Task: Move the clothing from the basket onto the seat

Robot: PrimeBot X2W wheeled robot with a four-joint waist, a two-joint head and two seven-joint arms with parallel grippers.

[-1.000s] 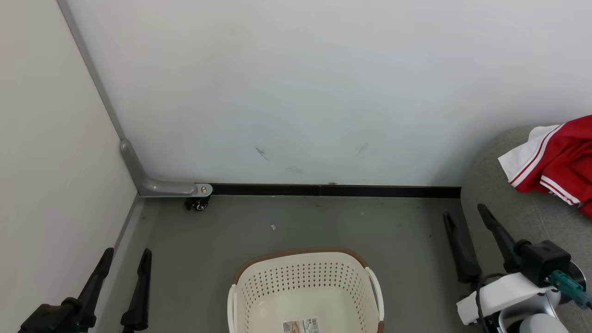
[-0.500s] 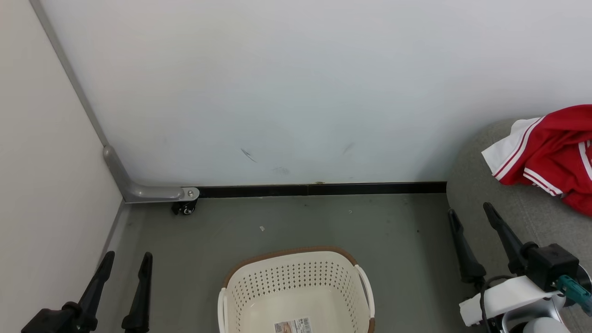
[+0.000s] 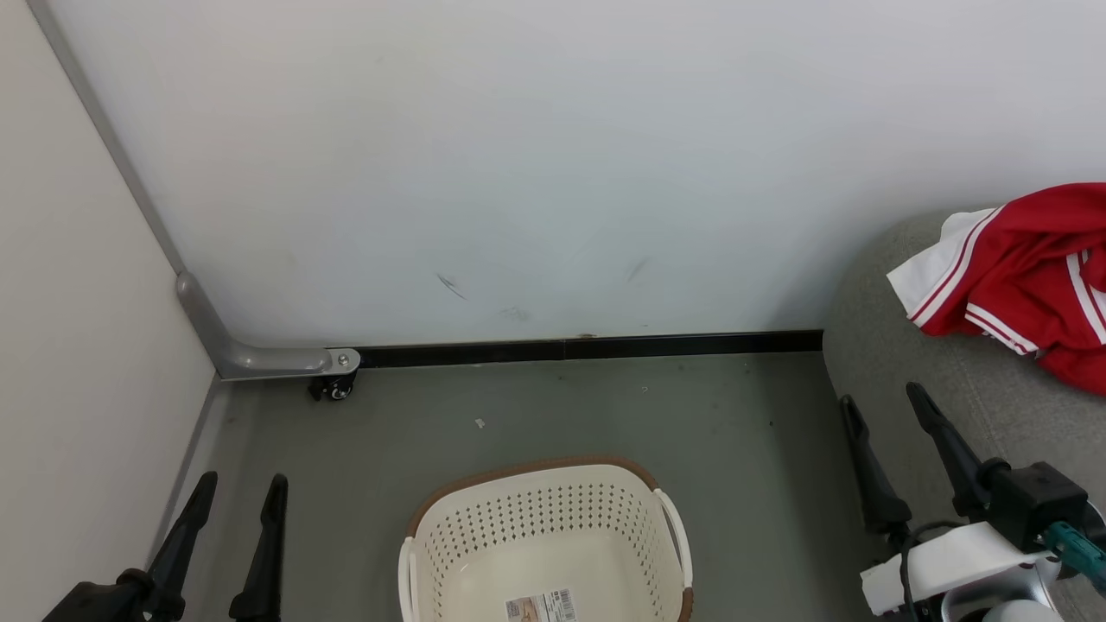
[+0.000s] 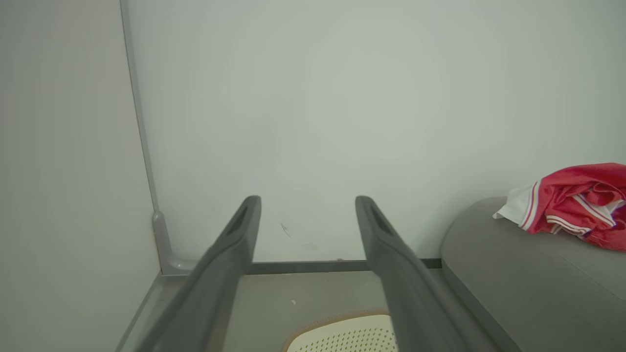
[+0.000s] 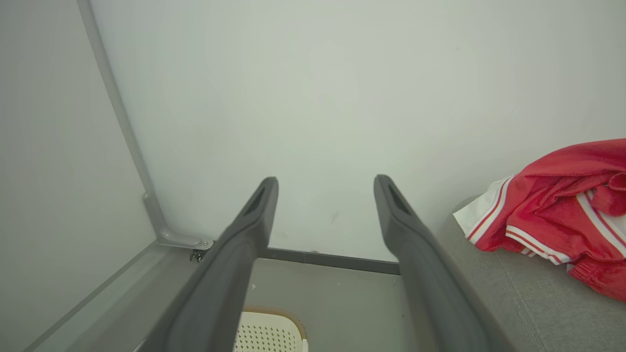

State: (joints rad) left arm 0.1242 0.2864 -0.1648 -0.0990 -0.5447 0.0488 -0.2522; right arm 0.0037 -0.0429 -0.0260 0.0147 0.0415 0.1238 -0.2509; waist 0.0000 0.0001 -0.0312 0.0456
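We saw the basket [image 3: 527, 469] standing on the grey floor [image 3: 605, 415] at six o'clock of the head view, a printed label [image 3: 540, 606] stuck on its bottom. The clothing [image 3: 1028, 276] lay crumpled on the seat [image 3: 899, 363] at three o'clock, well apart from the basket. Our left gripper [image 3: 243, 482] hovered at seven o'clock and our right gripper [image 3: 883, 399] at four o'clock, near the seat's rounded edge. Both had their fingers spread wide.

Right gripper [image 3: 881, 396]: dark tapered fingers [image 3: 868, 484], white shell [image 3: 946, 560], teal connector [image 3: 1071, 546]
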